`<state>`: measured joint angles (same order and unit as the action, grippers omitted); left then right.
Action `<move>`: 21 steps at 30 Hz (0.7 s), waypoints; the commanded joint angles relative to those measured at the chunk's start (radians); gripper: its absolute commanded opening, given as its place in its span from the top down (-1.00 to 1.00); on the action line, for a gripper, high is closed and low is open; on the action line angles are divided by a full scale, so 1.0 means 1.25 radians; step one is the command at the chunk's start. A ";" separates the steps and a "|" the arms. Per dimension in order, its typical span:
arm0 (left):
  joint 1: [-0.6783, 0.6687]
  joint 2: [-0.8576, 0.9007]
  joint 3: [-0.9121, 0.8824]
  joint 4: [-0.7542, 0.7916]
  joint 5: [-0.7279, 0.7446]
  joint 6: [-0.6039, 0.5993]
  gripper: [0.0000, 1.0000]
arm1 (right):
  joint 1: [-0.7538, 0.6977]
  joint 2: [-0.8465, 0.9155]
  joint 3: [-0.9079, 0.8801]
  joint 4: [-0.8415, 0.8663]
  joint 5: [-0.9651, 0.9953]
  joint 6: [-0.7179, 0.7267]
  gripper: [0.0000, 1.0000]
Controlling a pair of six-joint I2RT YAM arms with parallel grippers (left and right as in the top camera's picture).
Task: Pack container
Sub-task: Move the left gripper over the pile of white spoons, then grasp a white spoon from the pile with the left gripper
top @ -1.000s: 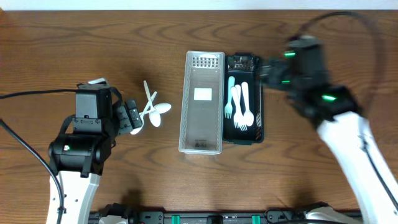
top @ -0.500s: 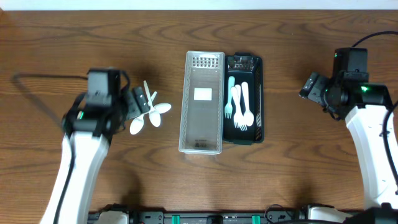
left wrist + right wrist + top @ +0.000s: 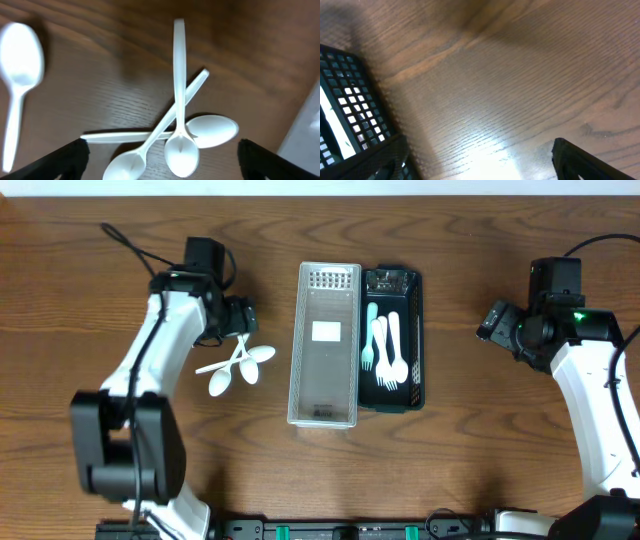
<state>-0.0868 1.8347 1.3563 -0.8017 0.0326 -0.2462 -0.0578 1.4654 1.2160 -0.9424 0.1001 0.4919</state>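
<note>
So the wooden table point(image 3: 120, 240) takes up the whole overhead view. The left arm point(image 3: 150, 380) reaches up from the 7 o'clock corner, and the right arm point(image 3: 590, 410) comes up along the 3 to 5 o'clock edge.

Dead center is the clear plastic container point(image 3: 325, 345), a long one with nothing in it but a white label on its floor. The black mesh tray point(image 3: 415, 340) sits tight against its 3 o'clock side. It's got a teal utensil point(image 3: 371, 320) in it plus a white fork point(image 3: 380, 340) and another white piece point(image 3: 396, 345), all lying lengthwise.

At 9 o'clock from the container, near it but not touching, there's a crossed pile of white spoons point(image 3: 245, 365) on the bare wood. The left gripper point(image 3: 238, 320) hangs at the pile's 12 o'clock end. In the left wrist view its fingers point(image 3: 67, 155) are spread wide apart and hold nothing, with the three crossed spoons lying between them. One more loose spoon point(image 3: 20, 65) is off toward 9 o'clock in that view.

The right gripper point(image 3: 495, 322) is well off at 3 o'clock from the tray. Its fingers point(image 3: 590, 160) are apart too, with nothing in them, just wood underneath and a corner of the tray at 8 o'clock.
</note>
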 commanded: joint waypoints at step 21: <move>0.000 0.116 0.004 0.146 0.037 0.056 -0.22 | -0.001 0.001 -0.002 -0.038 -0.002 0.007 -0.99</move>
<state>-0.0868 1.9675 1.3563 -0.6319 0.0761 -0.1822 -0.0578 1.4654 1.2160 -0.9840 0.0998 0.4927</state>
